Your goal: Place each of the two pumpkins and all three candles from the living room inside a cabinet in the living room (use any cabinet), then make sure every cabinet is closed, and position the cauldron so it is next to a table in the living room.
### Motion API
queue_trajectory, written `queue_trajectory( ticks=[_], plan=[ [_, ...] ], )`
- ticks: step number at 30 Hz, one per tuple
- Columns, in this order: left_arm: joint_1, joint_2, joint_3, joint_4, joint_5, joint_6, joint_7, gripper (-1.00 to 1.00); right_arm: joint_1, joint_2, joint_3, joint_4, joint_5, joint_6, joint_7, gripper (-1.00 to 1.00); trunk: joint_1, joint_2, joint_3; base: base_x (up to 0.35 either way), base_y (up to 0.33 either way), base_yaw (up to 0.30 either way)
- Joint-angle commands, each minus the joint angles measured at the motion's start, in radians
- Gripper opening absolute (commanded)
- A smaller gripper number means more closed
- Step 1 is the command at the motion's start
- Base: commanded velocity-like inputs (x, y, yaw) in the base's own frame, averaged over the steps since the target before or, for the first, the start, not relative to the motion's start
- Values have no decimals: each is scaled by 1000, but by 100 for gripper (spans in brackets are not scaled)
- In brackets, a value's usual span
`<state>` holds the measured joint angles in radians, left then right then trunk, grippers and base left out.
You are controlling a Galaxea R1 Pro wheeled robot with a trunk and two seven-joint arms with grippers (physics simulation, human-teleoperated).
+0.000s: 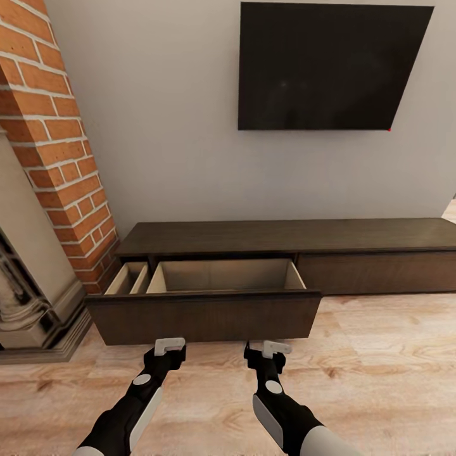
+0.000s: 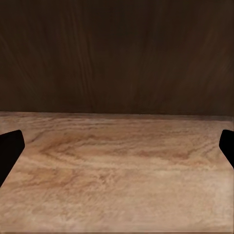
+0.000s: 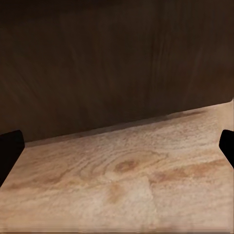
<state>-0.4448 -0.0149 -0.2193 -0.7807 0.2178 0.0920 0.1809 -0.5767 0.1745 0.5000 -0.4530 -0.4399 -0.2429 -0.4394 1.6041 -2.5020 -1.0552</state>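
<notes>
My two claws — left gripper (image 1: 170,346) and right gripper (image 1: 268,348) — hang spread and empty just before the long dark-brown wood cabinet (image 1: 285,235)'s pulled-out drawer (image 1: 204,315) front, so rolling closer could bump it.

The cabinet (image 1: 354,244) is standing against the wall at twelve o'clock, under the television (image 1: 329,66). Its drawer (image 1: 206,310) is sitting pulled out at the left end, over the floor (image 1: 380,367). The brick fireplace (image 1: 54,145) is rising at ten o'clock, beside the cabinet.
</notes>
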Motion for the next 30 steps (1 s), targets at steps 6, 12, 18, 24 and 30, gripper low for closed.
queue_trajectory(
  ticks=[6,12,18,24,30],
  plan=[
    [0,1,-1,0,1,-1,-1,100,0,0,0,3,12,-1,1,100,0,0,0,0,0,0],
    [0,1,-1,0,0,-1,0,100,0,0,0,4,13,-1,1,100,0,0,0,35,0,0],
    [0,1,0,0,0,-1,0,100,0,0,1,4,12,-9,3,100,0,0,0,271,0,0],
    [0,1,0,0,0,0,0,100,0,0,0,4,12,-12,3,100,0,0,0,286,0,0],
    [0,1,0,0,0,-1,1,100,0,0,0,4,13,-24,2,100,0,0,0,104,0,0]
  ],
)
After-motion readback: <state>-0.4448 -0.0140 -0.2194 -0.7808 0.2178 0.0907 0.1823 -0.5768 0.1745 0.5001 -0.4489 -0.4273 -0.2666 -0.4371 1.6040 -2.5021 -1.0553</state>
